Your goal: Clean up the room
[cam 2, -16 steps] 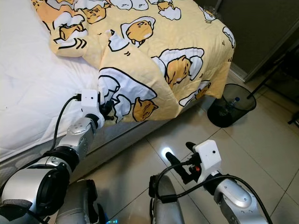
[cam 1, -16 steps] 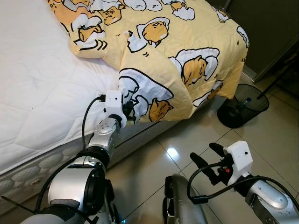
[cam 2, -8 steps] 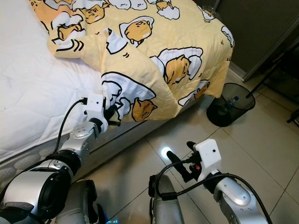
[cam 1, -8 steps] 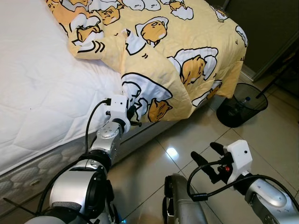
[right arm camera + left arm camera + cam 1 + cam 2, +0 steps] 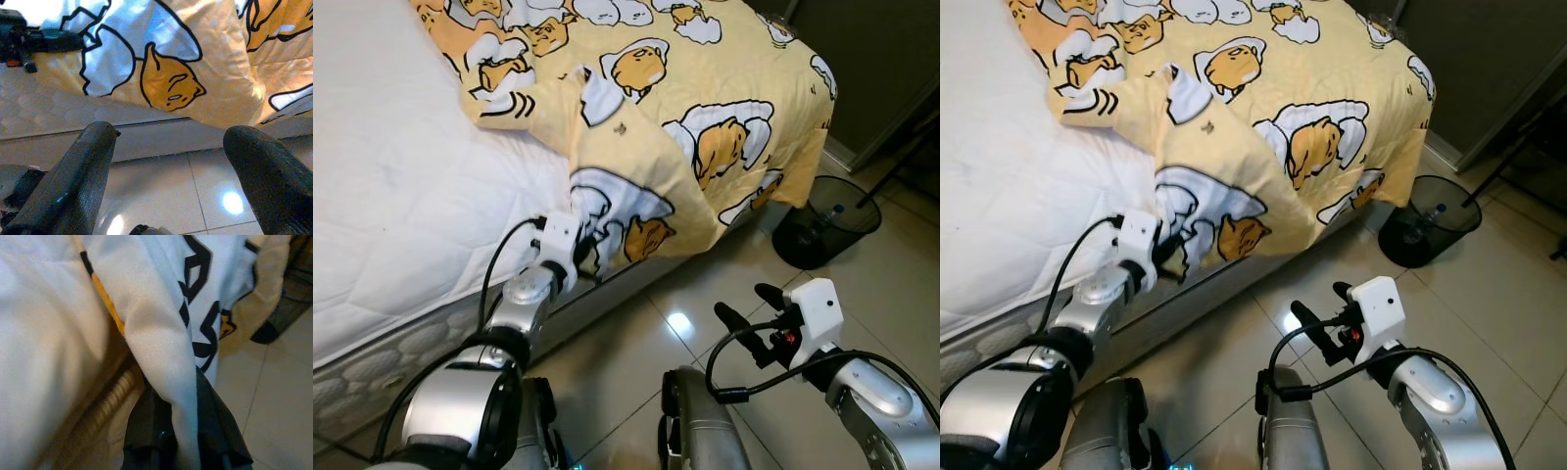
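Observation:
A yellow blanket printed with cartoon egg figures lies rumpled over the far end of a white mattress and hangs down its side. My left gripper is at the mattress edge, shut on the blanket's hanging hem. In the left wrist view a fold of white and black cloth runs down between the two black fingers. My right gripper hovers open over the tiled floor, apart from the blanket; its fingers point at the bed's side.
A black mesh waste bin stands on the glossy tiled floor by the bed's far corner. A dark wall and a thin black stand leg are at the right. The quilted mattress side faces me.
My left gripper has pulled the hem down and slightly toward me along the mattress edge, tightening the blanket's fold. The right arm has barely moved.

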Motion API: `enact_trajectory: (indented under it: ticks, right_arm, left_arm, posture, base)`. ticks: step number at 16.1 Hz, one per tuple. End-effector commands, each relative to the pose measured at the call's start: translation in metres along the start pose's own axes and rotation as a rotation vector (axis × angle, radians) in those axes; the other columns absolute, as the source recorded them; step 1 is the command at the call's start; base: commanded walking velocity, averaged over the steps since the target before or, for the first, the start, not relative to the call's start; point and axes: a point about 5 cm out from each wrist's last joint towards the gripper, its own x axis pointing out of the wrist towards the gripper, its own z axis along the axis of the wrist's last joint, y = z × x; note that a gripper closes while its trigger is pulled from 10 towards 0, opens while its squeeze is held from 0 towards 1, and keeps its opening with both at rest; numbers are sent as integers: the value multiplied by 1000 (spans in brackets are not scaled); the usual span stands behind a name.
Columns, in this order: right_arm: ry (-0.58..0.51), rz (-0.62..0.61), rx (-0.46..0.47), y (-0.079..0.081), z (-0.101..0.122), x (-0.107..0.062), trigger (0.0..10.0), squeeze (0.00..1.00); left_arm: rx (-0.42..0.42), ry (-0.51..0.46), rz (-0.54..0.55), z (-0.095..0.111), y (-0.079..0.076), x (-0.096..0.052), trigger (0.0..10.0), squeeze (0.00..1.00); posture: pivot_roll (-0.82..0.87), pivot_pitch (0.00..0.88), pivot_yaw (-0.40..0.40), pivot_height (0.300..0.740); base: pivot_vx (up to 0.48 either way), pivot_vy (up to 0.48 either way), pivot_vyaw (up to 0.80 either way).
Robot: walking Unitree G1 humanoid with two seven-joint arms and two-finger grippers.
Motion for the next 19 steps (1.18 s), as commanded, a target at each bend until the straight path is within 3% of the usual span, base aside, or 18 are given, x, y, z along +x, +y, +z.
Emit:
enact_trajectory:
  ticks: [1, 7, 15, 19]
  right_arm:
    - [-7, -15, 14, -3, -1, 0, 10000, 0]
    - [-5, 111, 47, 0, 12, 0, 10000, 0]
    - [-15, 222, 43, -2, 27, -13, 10000, 0]
    - [-34, 226, 73, -5, 30, -15, 10000, 0]
  left_arm:
    - [26, -11, -87, -3, -9, -1, 0, 0]
    - [45, -100, -304, 6, -30, 0, 0, 0]
    - [76, -104, -468, -12, -56, -9, 0, 0]
    - [48, -113, -559, -28, -63, -22, 0, 0]
  posture:
    - [-234, 88, -61, 622]
    - [-216, 64, -44, 622]
    - [-225, 36, -28, 622]
    - [-221, 19, -20, 622]
  base:
    - [0, 0, 0]
    - [0, 0, 0]
    - [0, 0, 0]
    - [0, 0, 0]
